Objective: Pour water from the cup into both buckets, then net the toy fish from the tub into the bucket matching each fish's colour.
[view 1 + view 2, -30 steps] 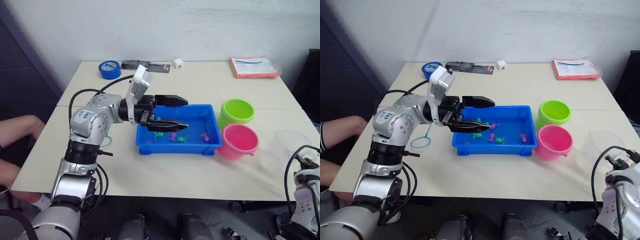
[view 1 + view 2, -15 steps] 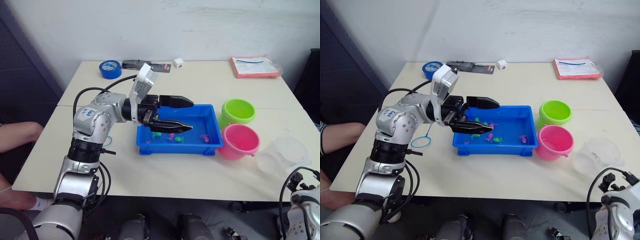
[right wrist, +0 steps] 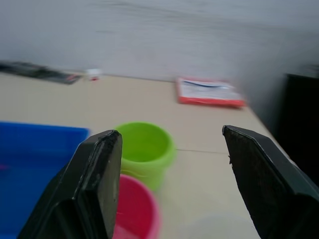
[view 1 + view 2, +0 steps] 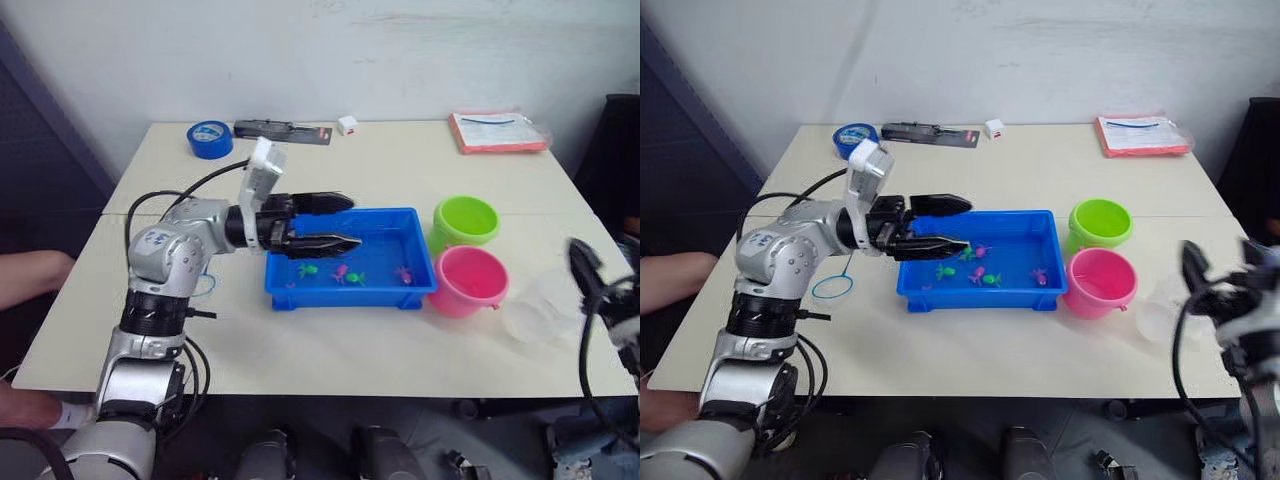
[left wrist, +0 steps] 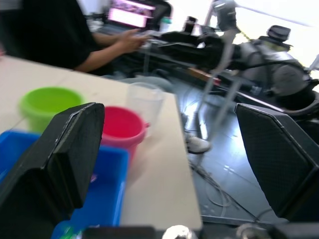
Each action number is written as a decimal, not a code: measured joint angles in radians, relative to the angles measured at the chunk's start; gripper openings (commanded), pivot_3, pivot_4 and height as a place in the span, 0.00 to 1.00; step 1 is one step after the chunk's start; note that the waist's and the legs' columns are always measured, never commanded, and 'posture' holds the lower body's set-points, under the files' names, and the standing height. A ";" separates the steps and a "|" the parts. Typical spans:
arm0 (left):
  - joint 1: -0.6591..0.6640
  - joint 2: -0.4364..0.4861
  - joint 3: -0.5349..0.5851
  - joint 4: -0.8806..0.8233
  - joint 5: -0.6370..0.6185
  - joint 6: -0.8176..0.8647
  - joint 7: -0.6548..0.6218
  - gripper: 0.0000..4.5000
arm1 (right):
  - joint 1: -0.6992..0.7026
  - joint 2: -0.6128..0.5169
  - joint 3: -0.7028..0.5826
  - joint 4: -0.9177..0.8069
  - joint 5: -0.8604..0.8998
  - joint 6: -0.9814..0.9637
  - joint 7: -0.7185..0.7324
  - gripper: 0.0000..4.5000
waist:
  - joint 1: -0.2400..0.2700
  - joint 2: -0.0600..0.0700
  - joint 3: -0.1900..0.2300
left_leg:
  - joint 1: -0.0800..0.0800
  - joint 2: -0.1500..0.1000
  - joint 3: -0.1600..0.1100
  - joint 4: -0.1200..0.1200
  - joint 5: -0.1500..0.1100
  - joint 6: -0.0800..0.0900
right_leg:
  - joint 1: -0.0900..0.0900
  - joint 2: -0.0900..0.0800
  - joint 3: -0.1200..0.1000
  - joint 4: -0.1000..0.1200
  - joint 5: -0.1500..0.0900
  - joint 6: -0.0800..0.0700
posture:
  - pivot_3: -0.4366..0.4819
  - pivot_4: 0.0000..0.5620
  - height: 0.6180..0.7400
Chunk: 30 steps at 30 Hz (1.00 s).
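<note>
The blue tub (image 4: 350, 298) sits mid-table with small green and pink toy fish (image 4: 340, 271) in it. My left gripper (image 4: 340, 222) hovers open over the tub's left part, with nothing between its fingers. The net (image 4: 832, 288) lies on the table left of the tub, beside my left arm. To the right of the tub stand the green bucket (image 4: 466, 220) and, nearer, the pink bucket (image 4: 470, 280). The clear cup (image 4: 540, 305) stands upright near the table's right front edge. My right gripper (image 4: 1220, 265) is just right of the cup, open and empty, facing the buckets (image 3: 144, 144).
At the table's far edge lie a blue tape roll (image 4: 209, 138), a black tool (image 4: 282, 130), a small white box (image 4: 347, 124) and an orange packet (image 4: 492, 132). A person's legs are beside the table's left side.
My right gripper has risen beside the cup and opened. My left gripper stays open over the tub. The camera has shifted a little.
</note>
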 measured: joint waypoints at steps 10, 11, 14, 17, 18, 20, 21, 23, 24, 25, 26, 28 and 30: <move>0.620 0.086 0.353 -0.206 0.009 -0.022 0.235 1.00 | -0.417 -0.170 0.427 0.162 0.155 0.067 0.404 0.99 | 0.005 -0.003 0.000 | -0.005 0.000 0.001 -0.004 -0.002 0.002 | -0.002 -0.007 -0.005 -0.016 0.002 -0.007 | 0.48 0.27 1.00; 0.688 0.082 0.416 -0.209 0.009 -0.033 0.263 1.00 | -0.447 -0.163 0.465 0.181 0.148 0.064 0.435 0.99 | 0.004 -0.003 0.000 | -0.005 0.000 0.001 -0.005 -0.003 0.002 | -0.002 -0.007 -0.005 -0.018 0.003 -0.008 | 0.48 0.27 1.00; 0.876 0.067 0.554 -0.244 0.010 -0.075 0.306 1.00 | -0.517 -0.139 0.565 0.254 0.097 0.036 0.516 0.99 | 0.002 -0.004 -0.001 | -0.006 0.000 0.002 -0.006 -0.005 0.001 | -0.003 -0.007 -0.005 -0.022 0.004 -0.010 | 0.48 0.27 1.00; 1.042 0.044 0.620 -0.274 0.012 -0.096 0.317 1.00 | -0.565 -0.121 0.630 0.325 0.030 -0.008 0.581 0.99 | 0.011 -0.001 -0.002 | -0.008 -0.001 0.003 -0.007 -0.011 -0.002 | -0.003 -0.010 -0.007 -0.026 0.004 -0.011 | 0.48 0.27 1.00; 1.074 0.044 0.622 -0.282 0.017 -0.099 0.325 1.00 | -0.582 -0.106 0.651 0.347 0.005 -0.025 0.597 0.99 | 0.012 -0.002 -0.002 | -0.010 -0.001 0.005 -0.007 -0.015 -0.005 | -0.006 -0.011 -0.008 -0.027 0.005 -0.012 | 0.48 0.27 1.00; 1.106 0.052 0.611 -0.302 0.043 -0.114 0.328 1.00 | -0.602 -0.093 0.687 0.371 -0.041 -0.060 0.621 0.99 | 0.012 -0.002 -0.002 | -0.017 -0.001 0.005 -0.007 -0.017 -0.006 | -0.011 -0.012 -0.010 -0.028 0.008 -0.018 | 0.48 0.27 1.00; 1.107 0.069 0.600 -0.305 0.060 -0.122 0.332 1.00 | -0.606 -0.089 0.704 0.383 -0.067 -0.078 0.635 0.99 | 0.011 -0.003 -0.002 | -0.019 -0.001 0.005 -0.007 -0.017 -0.006 | -0.013 -0.012 -0.011 -0.028 0.010 -0.020 | 0.48 0.27 1.00; 1.082 0.123 0.575 -0.301 0.094 -0.122 0.347 1.00 | -0.604 -0.078 0.725 0.402 -0.108 -0.106 0.653 0.99 | 0.008 -0.003 -0.002 | -0.020 -0.001 0.005 -0.007 -0.017 -0.006 | -0.014 -0.012 -0.011 -0.028 0.012 -0.024 | 0.48 0.27 1.00; 1.046 0.158 0.561 -0.290 0.106 -0.102 0.358 1.00 | -0.604 -0.072 0.729 0.405 -0.123 -0.113 0.658 0.99 | 0.007 -0.002 -0.002 | -0.020 -0.001 0.006 -0.007 -0.017 -0.006 | -0.015 -0.012 -0.011 -0.027 0.012 -0.024 | 0.48 0.27 1.00; 0.989 0.201 0.540 -0.264 0.112 -0.070 0.368 1.00 | -0.604 -0.064 0.730 0.406 -0.135 -0.117 0.660 0.99 | 0.007 -0.001 -0.002 | -0.020 -0.001 0.006 -0.007 -0.017 -0.006 | -0.015 -0.012 -0.011 -0.026 0.012 -0.025 | 0.48 0.27 1.00; 0.930 0.237 0.522 -0.240 0.113 -0.035 0.376 1.00 | -0.604 -0.056 0.732 0.405 -0.141 -0.122 0.660 0.99 | 0.007 -0.002 -0.002 | -0.020 -0.001 0.006 -0.007 -0.017 -0.006 | -0.016 -0.012 -0.011 -0.024 0.012 -0.025 | 0.48 0.27 1.00; 0.807 0.302 0.466 -0.191 0.114 0.028 0.378 1.00 | -0.599 -0.048 0.731 0.401 -0.154 -0.130 0.657 0.99 | 0.006 -0.002 -0.002 | -0.020 -0.001 0.006 -0.007 -0.017 -0.006 | -0.017 -0.012 -0.011 -0.022 0.013 -0.026 | 0.48 0.27 1.00; 0.644 0.349 0.380 -0.117 0.120 0.099 0.380 1.00 | -0.586 -0.040 0.725 0.392 -0.168 -0.131 0.645 0.99 | 0.008 -0.002 -0.002 | -0.019 -0.001 0.008 -0.007 -0.017 -0.006 | -0.018 -0.014 -0.012 -0.019 0.013 -0.026 | 0.48 0.27 1.00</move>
